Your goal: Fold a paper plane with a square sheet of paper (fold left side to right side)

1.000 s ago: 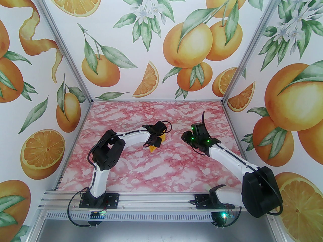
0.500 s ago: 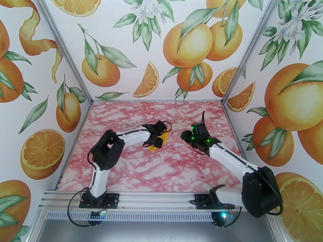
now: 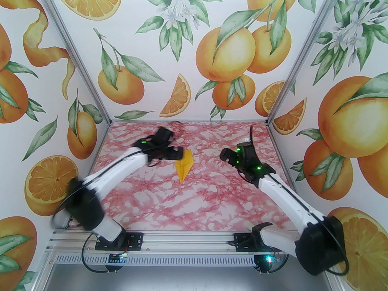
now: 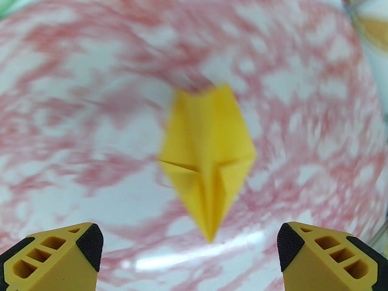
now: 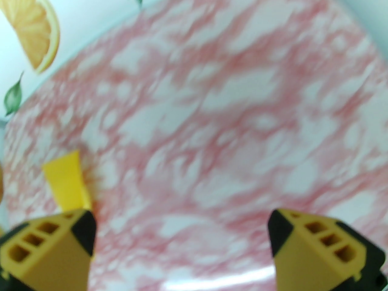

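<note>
Top external view: yellow-orange folded paper plane (image 3: 184, 168), a narrow pointed dart with a centre crease, lies flat on the pink marbled tabletop (image 3: 212, 199), held by neither arm. In the wrist views the left gripper (image 4: 189, 242) hangs near it with fingers spread wide and nothing between them. The right gripper (image 5: 180, 232), off to its right, is equally spread and empty. Judgement: folding looks complete, and the step in hand is release. The next move calls only for clearing both arms without brushing the light paper.

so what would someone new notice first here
Probably the yellow paper plane, lying in the middle of the pink marbled table with its nose toward the arms' bases. Next, the loud orange-print walls on three sides. The left gripper and right gripper flank the plane, both open and empty.
</note>
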